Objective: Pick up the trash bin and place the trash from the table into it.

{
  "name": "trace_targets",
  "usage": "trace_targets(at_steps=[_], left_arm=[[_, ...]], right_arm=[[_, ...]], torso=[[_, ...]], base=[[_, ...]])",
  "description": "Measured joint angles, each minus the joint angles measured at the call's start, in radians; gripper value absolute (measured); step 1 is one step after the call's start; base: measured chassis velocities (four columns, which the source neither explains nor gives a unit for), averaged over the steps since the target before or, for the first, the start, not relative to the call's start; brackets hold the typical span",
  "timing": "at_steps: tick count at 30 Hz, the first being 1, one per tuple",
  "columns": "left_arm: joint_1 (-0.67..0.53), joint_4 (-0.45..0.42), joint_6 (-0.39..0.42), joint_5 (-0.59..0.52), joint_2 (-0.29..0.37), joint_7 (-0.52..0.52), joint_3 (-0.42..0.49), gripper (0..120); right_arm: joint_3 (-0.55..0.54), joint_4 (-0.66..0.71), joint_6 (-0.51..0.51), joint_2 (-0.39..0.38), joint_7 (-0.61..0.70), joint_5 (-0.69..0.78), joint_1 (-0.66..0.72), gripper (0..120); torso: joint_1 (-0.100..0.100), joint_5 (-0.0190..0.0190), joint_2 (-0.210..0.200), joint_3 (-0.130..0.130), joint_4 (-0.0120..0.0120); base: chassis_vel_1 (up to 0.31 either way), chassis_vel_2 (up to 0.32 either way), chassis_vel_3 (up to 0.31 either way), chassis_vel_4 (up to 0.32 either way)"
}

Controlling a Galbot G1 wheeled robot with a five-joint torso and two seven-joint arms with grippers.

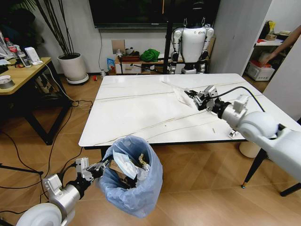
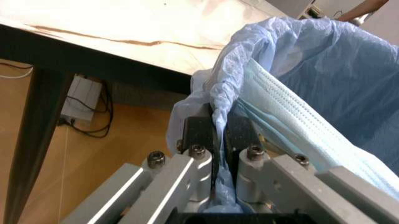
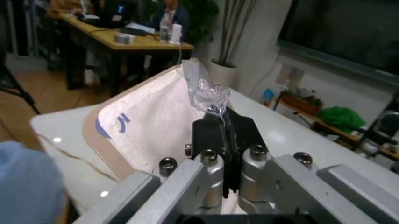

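Pinched in the left gripper (image 2: 219, 135), the trash bin's (image 1: 133, 181) crinkled blue liner cradles crumpled papers. Beyond, the right gripper (image 3: 223, 135) clamps a clear wrapper (image 3: 203, 88) above the table (image 1: 141, 113).

My left gripper (image 2: 219, 140), brushed metal links with matt black pads, pinches the bin's (image 1: 133, 181) thin, crinkled, translucent blue plastic liner. A pleated, cloth-like blue mask (image 2: 299, 121) lies inside. The table (image 1: 141, 113) looks like glossy, smooth white marble with thin veins. My right gripper (image 3: 223, 133), the same metal and black, clamps a clear, crumpled, shiny plastic wrapper (image 3: 203, 88) with white fibrous backing.
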Motion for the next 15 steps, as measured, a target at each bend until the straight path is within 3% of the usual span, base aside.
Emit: trace_targets(at_steps=[6, 15], left_arm=[[0.005, -0.007, 0.000, -0.001, 0.009, 0.001, -0.001, 0], [0.006, 0.001, 0.000, 0.003, 0.011, 0.006, -0.003, 0]], right_arm=[[-0.009, 0.220, -0.121, -0.091, 0.050, 0.202, 0.021, 0], [0.034, 0.345, -0.252, -0.121, 0.166, 0.389, 0.028, 0]], torso=[[0.000, -0.0004, 0.000, 0.000, 0.0000], [0.000, -0.0003, 0.000, 0.000, 0.0000]], base=[[0.000, 0.000, 0.000, 0.000], [0.000, 0.000, 0.000, 0.000]])
